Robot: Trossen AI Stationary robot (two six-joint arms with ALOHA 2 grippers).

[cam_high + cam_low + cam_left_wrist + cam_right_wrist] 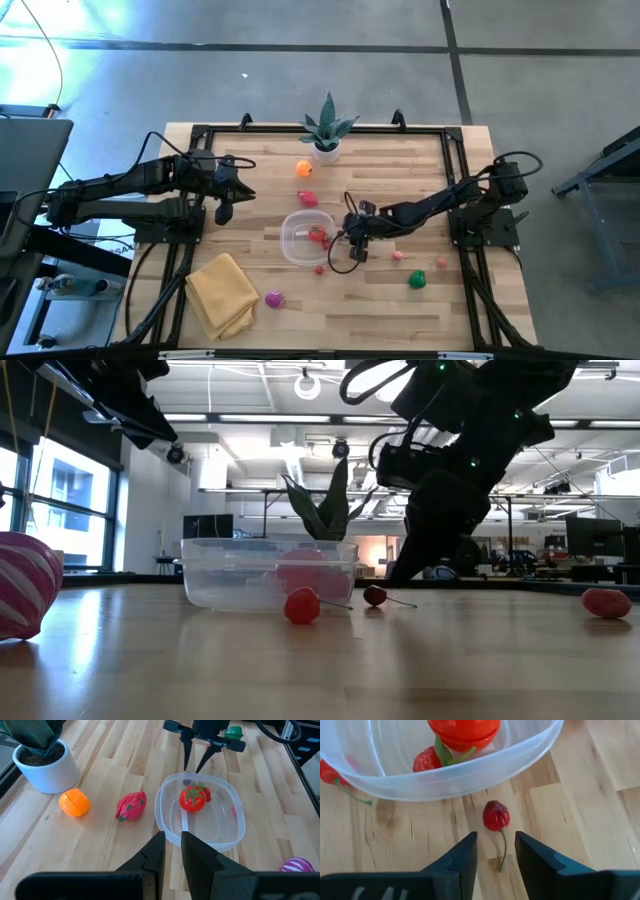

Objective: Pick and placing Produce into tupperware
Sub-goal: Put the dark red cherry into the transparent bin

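Cherry: the small red cherry [496,816] with its thin stem lies on the table just ahead of your right gripper [495,851], in line with the gap, just outside the tupperware [530,750] wall.
Handling: probably light, hard and slick; it may roll.
Hold: pinch the round body, not the stem.
Right gripper: partly open, holding nothing.
Left gripper [172,851]: nearly closed, empty, waiting across the tupperware.
Inside: tomato [193,799], strawberry [426,761].
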